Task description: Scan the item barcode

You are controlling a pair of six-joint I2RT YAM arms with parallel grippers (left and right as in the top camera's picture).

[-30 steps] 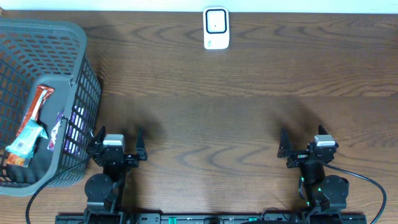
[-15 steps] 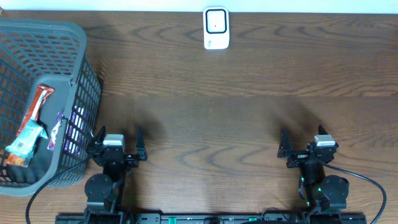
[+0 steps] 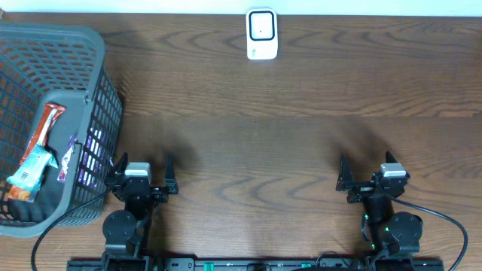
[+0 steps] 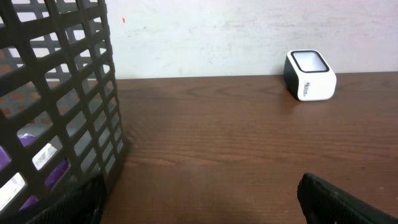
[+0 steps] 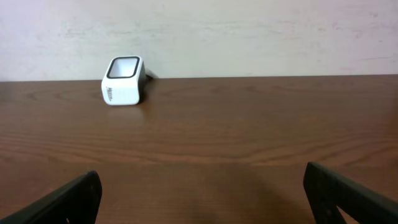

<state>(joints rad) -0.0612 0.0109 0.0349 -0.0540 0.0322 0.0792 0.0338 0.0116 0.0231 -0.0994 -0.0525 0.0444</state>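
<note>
Brown wood table (image 3: 301, 113), white wall (image 5: 249, 31) behind; left hand (image 3: 141, 162), right hand (image 3: 367, 168) spread apart.

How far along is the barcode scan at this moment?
Done: nothing visible yet. The snack packets lie in the basket, and the scanner stands alone at the far edge of the table. In hand: nothing; the left gripper and right gripper are both open and empty near the front edge. Left: pick a packet from the basket and bring its barcode to the scanner.
</note>
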